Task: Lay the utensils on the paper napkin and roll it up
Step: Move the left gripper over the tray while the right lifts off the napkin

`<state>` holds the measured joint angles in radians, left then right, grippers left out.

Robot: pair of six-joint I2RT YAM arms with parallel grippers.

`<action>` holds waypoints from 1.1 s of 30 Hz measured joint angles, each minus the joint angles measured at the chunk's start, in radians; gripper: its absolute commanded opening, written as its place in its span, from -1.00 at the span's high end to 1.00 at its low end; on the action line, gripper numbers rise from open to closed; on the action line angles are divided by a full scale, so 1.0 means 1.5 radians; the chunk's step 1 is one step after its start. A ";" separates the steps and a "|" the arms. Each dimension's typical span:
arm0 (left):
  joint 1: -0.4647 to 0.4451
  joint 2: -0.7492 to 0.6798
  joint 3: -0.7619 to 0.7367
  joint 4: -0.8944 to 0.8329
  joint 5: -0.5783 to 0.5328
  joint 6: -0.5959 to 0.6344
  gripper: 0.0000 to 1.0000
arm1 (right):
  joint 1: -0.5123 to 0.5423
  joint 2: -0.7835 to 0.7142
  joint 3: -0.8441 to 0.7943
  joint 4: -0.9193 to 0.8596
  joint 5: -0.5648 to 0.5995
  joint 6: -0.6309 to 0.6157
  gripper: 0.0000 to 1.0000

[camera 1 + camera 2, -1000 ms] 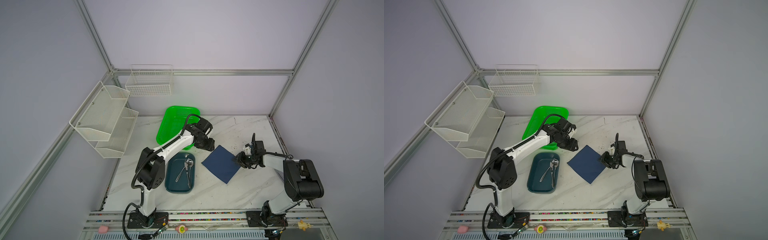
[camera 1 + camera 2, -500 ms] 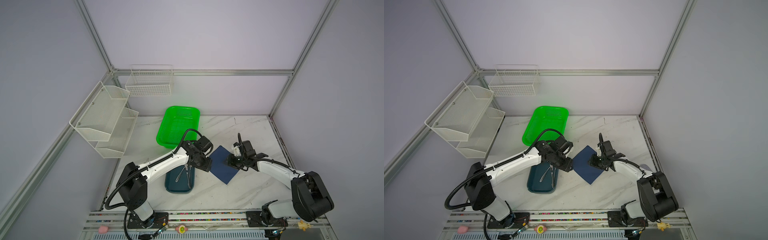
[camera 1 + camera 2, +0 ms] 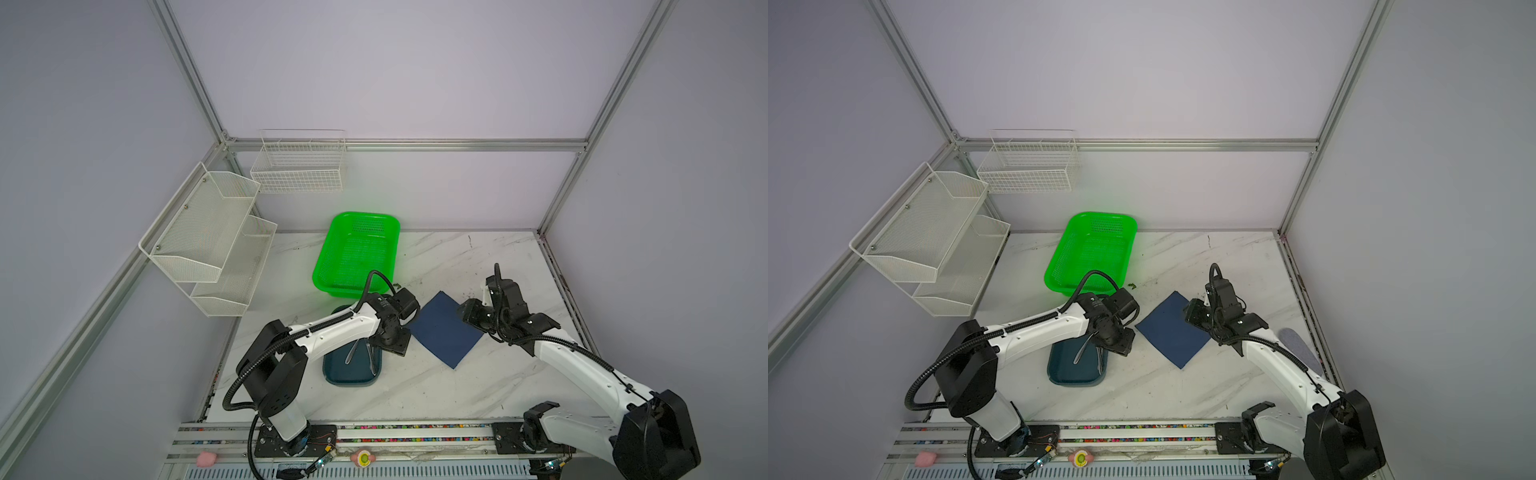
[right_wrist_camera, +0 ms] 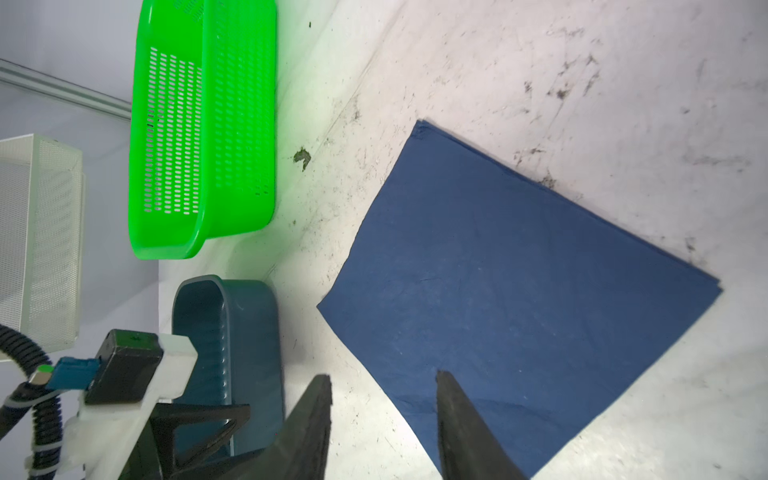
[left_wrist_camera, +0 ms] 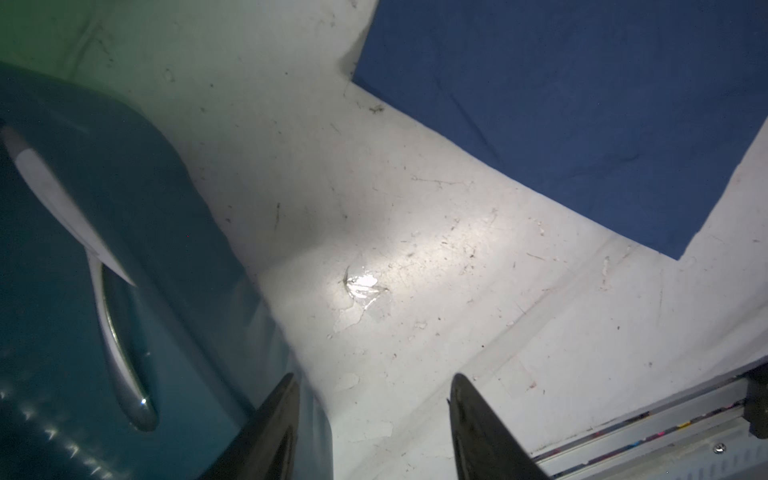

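Below the basket (image 3: 361, 249) mid-frame, an arm (image 3: 332, 332) half hides the utensils (image 3: 352, 354) in the tray (image 3: 340, 376). Left claw (image 5: 372, 382) and right claw (image 4: 382, 378) gape empty by the napkin (image 3: 444, 330).

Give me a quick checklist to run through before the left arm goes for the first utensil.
1. The paper napkin lies flat on the table: ok.
2. The utensils lie loose in the teal tray: ok.
3. All three utensils can be counted: cannot tell, the left arm hides part of the tray.
4. The left gripper is open and empty: ok.
5. The left gripper is centred over a utensil: not ok, one finger is over the tray, the other over bare table.
6. The right gripper is open, empty and clear of the tray: ok, it hangs at the napkin's edge.
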<state>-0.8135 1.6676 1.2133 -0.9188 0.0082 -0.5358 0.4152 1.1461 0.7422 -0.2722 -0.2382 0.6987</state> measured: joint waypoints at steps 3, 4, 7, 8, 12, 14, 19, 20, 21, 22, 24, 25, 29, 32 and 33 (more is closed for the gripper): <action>0.006 0.000 -0.001 -0.007 -0.010 0.000 -0.15 | 0.000 -0.007 0.000 -0.001 0.014 0.008 0.12; 0.008 0.000 -0.001 -0.009 -0.012 0.000 -0.15 | 0.000 -0.008 -0.001 -0.001 0.020 0.010 0.12; 0.009 -0.006 0.000 -0.012 -0.015 0.000 -0.14 | 0.000 0.002 -0.001 -0.005 0.027 0.006 0.12; 0.008 -0.015 0.000 -0.013 -0.016 0.000 -0.14 | 0.000 0.010 -0.001 -0.007 0.027 0.002 0.12; 0.007 -0.116 -0.003 -0.006 -0.037 -0.009 -0.02 | 0.000 0.040 -0.001 -0.008 0.004 -0.011 0.14; 0.007 -0.194 -0.006 -0.010 -0.070 -0.023 0.03 | 0.002 0.042 0.000 -0.003 -0.021 -0.019 0.14; 0.047 -0.335 -0.072 -0.007 -0.120 -0.051 0.15 | 0.045 0.042 0.017 0.013 -0.048 -0.044 0.14; 0.067 -0.344 -0.092 -0.009 -0.117 -0.055 0.15 | 0.060 0.042 0.024 0.015 -0.049 -0.050 0.13; 0.092 -0.349 -0.113 -0.010 -0.109 -0.057 0.16 | 0.076 0.044 0.034 0.017 -0.048 -0.054 0.14; 0.108 -0.344 -0.126 -0.009 -0.099 -0.061 0.18 | 0.091 0.048 0.044 0.017 -0.046 -0.058 0.14; 0.147 -0.326 -0.156 -0.008 -0.074 -0.067 0.22 | 0.122 0.063 0.076 0.010 -0.042 -0.068 0.15; 0.158 -0.320 -0.165 -0.006 -0.064 -0.068 0.24 | 0.139 0.073 0.095 0.005 -0.038 -0.072 0.15; 0.192 -0.319 -0.193 0.018 -0.018 -0.073 0.33 | 0.238 0.109 0.193 -0.009 0.010 -0.096 0.15; 0.220 -0.318 -0.206 0.042 0.010 -0.072 0.44 | 0.292 0.122 0.251 -0.006 0.031 -0.109 0.16; 0.229 -0.318 -0.209 0.045 0.012 -0.072 0.46 | 0.304 0.126 0.263 -0.003 0.037 -0.113 0.16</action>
<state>-0.4698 1.1904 0.9005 -0.8509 0.0257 -0.6445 0.8719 1.3346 1.1366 -0.2760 -0.1833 0.5293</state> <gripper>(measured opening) 0.285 0.422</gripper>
